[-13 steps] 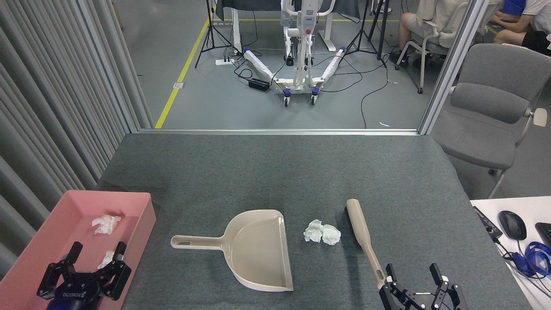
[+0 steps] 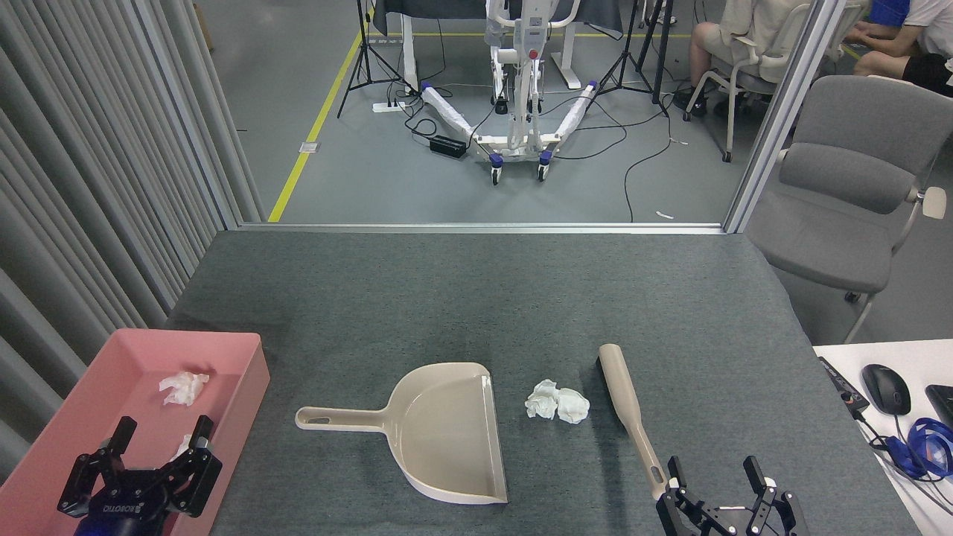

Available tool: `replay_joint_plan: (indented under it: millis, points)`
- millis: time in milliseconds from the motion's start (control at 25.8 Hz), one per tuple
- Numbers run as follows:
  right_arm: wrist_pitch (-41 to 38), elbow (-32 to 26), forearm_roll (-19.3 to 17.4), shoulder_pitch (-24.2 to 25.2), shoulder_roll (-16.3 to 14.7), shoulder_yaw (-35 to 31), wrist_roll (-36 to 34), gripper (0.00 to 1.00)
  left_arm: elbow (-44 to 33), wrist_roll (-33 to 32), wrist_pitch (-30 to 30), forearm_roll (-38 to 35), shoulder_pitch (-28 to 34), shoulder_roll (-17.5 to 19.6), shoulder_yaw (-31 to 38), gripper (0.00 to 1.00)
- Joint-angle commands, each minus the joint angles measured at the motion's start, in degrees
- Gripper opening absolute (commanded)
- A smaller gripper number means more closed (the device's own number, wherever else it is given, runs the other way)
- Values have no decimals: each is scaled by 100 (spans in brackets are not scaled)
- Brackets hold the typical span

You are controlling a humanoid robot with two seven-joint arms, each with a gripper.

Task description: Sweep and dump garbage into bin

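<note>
Since the earlier frame the left gripper (image 2: pixel 158 433) had slid a little to the left over the pink bin (image 2: pixel 249 372), while everything else on the table kept its place. Its fingers stood spread apart, holding nothing, above the near half of the bin. The bin sat at the table's left edge and held two wads of white tissue: one wad (image 2: pixel 183 387) lay in the open near the far end, and a second wad (image 2: pixel 182 445) showed only partly between the gripper's fingers.

To the right of the bin, the beige dustpan (image 2: pixel 447 432) lay flat on the grey table (image 2: pixel 476 298) with its handle pointing left and its pan empty. Just beside its open mouth lay two more tissue wads (image 2: pixel 557 401), touching each other. Beyond them the beige brush (image 2: pixel 630 409) lay with its handle running toward the near right. The right gripper (image 2: pixel 715 473) rested just beside the handle's end, fingers apart and empty, not around it. One dustpan, one brush, one bin, four wads in all
</note>
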Motion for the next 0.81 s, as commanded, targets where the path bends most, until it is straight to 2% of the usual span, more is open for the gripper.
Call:
replay_joint_plan:
  millis: [0, 774]
  points:
    - [5, 0, 0, 5, 5, 0, 17, 98, -5, 18, -75, 4, -9, 0, -11, 100]
    - [14, 35, 0, 32, 102, 9, -71, 98, -190, -8, -101, -31, -53, -71, -11, 100]
